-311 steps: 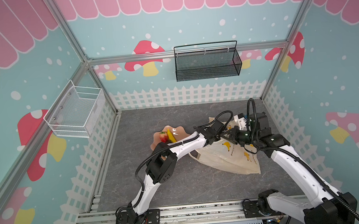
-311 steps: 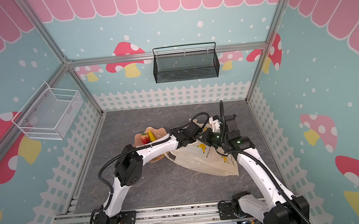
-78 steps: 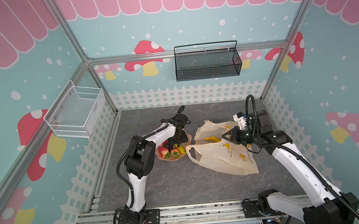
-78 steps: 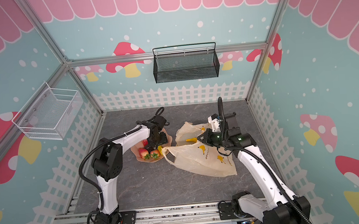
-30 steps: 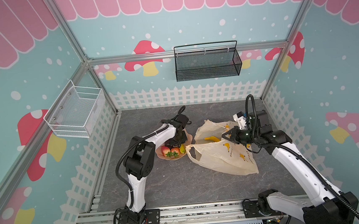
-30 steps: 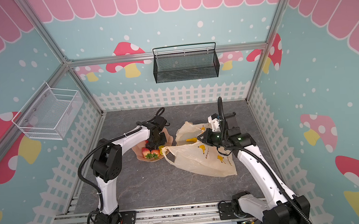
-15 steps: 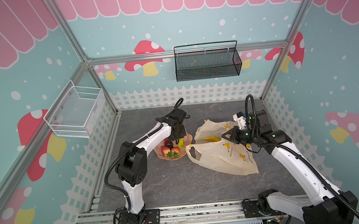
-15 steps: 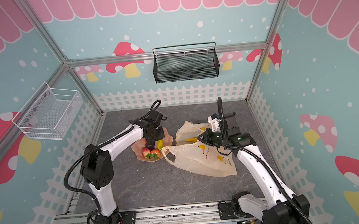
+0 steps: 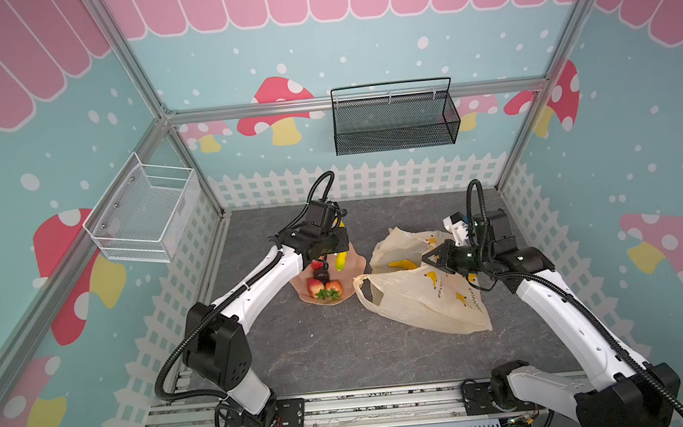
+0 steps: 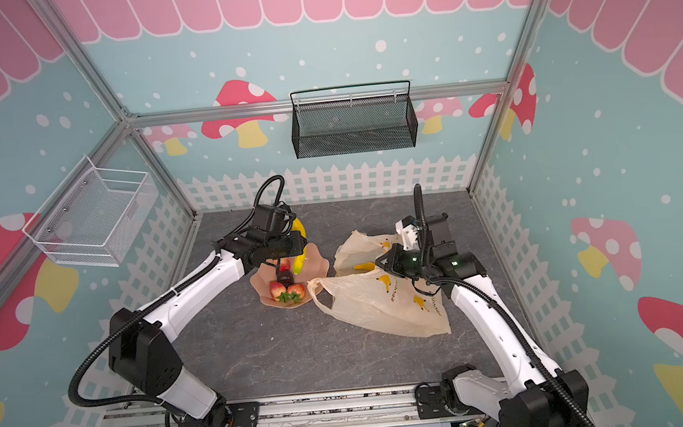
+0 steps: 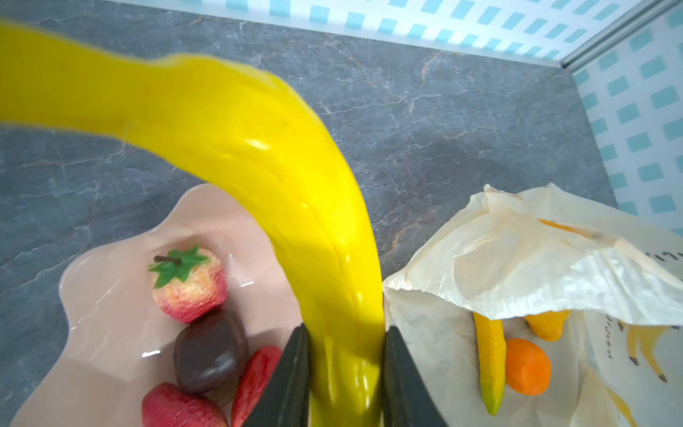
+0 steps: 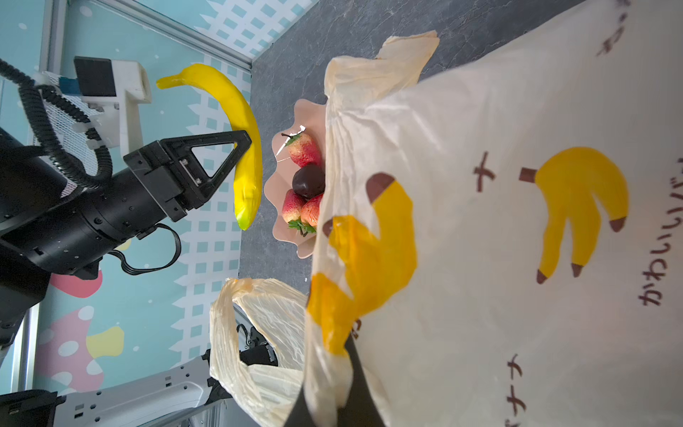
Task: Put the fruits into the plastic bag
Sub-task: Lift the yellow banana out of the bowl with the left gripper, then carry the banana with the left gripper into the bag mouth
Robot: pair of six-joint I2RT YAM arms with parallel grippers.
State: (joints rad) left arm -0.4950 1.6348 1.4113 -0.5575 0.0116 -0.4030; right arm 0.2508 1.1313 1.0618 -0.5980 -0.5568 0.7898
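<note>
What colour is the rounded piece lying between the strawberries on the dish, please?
Glossy dark brown; the dark piece shows best in the left wrist view.

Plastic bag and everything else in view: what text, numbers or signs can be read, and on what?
"かわいいバ", cut off by the frame: dark print on the plastic bag, right wrist view.
"ナナ", start cut off: same bag.
"ナ": alone, between the printed bananas.
Bag lettering in both top views and left wrist view: too small or blurred.
Nothing else legible.

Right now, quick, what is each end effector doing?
Left end effector: closed on the yellow banana.
Right end effector: closed on the plastic bag, at its edge.
</note>
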